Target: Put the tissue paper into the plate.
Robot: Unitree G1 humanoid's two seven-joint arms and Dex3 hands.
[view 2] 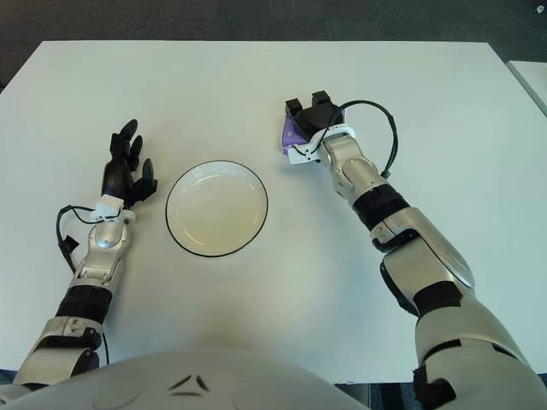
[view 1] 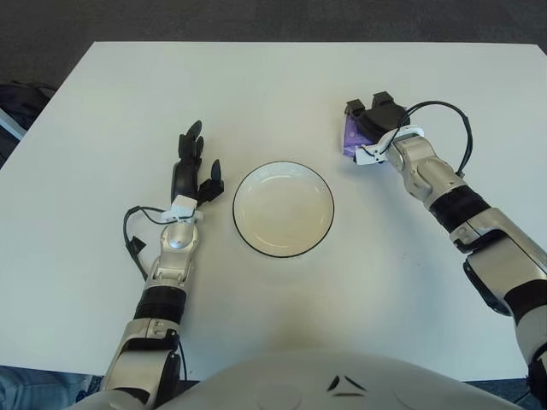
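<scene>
White table [view 1: 282, 85], plain, no pattern. Dark grey floor [view 1: 256, 17] beyond far edge. Plate [view 1: 283, 208] cream-white inside, thin black rim line. Tissue paper [view 1: 349, 135] purple pack, partly covered by black fingers [view 1: 376, 111]. Right hand [view 1: 373, 124] black, white tab at wrist; forearm silver-grey with black bands, black cable looping beside it. Left hand [view 1: 190, 166] black, white tab at wrist, silver-grey forearm with black bands, black cable alongside. Robot torso at bottom light grey, small black mark.
</scene>
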